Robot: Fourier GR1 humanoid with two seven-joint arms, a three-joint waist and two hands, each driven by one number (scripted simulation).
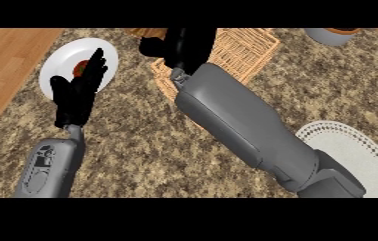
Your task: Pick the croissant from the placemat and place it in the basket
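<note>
My right hand (186,46) reaches across to the far middle of the counter, over the left edge of the woven wicker basket (244,47). Its fingers and thumb curl round a tan-brown croissant (146,32), of which only a small end shows at the hand's left. The white lace-edged placemat (341,141) lies at the lower right, bare where it shows and partly hidden by my right forearm. My left hand (77,92) rests open, fingers up, at the left.
A white plate (65,52) with a red-brown item (81,65) on it sits behind my left hand. A grey bowl (331,35) stands at the far right. A wooden surface (18,55) borders the speckled counter at the left.
</note>
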